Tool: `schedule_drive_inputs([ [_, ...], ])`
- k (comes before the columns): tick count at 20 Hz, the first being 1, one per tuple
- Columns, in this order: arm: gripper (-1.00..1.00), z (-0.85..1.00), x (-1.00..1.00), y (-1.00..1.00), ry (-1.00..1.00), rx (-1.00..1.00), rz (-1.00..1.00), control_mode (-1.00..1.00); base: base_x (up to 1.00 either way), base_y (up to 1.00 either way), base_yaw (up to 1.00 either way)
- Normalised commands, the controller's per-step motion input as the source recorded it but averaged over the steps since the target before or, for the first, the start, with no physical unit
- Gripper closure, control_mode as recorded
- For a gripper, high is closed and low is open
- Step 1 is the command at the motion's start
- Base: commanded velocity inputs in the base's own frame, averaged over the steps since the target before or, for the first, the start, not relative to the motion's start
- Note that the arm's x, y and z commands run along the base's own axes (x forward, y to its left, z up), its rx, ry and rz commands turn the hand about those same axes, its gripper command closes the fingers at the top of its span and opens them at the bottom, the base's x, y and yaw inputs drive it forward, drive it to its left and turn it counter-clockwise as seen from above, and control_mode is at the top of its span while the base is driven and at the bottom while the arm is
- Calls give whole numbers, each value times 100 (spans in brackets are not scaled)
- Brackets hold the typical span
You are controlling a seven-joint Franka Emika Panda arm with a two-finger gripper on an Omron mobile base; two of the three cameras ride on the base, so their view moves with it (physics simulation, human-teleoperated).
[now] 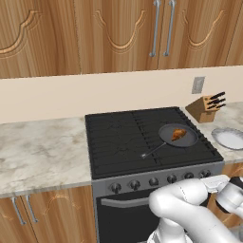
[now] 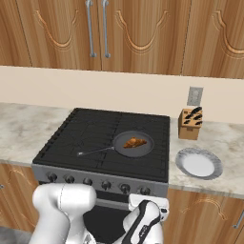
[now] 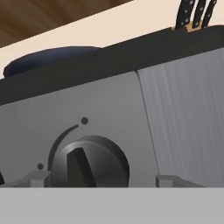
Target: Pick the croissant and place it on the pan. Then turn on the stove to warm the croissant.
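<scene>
Gripper (image 3: pixel 98 180): fingertips stand apart, one on each side of a round stove knob (image 3: pixel 89 161) at the right end of the front panel; contact with the knob cannot be confirmed. Croissant (image 1: pixel 179 134) lies inside the pan (image 1: pixel 186 139), which sits on the stove (image 1: pixel 118 137) toward its right front corner, handle pointing left and forward. Placement step judged complete. Outstanding: grip and turn the knob to light the burner. No flame visible under the pan. Plate (image 2: pixel 198 163) and knife block (image 2: pixel 189 124) stand on the counter to the right.
</scene>
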Motion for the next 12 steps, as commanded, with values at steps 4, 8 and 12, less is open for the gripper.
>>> schedule_drive_inputs([
  [4, 100, 0, 5, -3, 0, 0, 0, -100, 0, 0, 0],
  [8, 100, 0, 8, 0, 0, 0, 0, -100, 0, 0, 0],
  [12, 100, 0, 9, 0, 0, 0, 0, -100, 0, 0, 0],
])
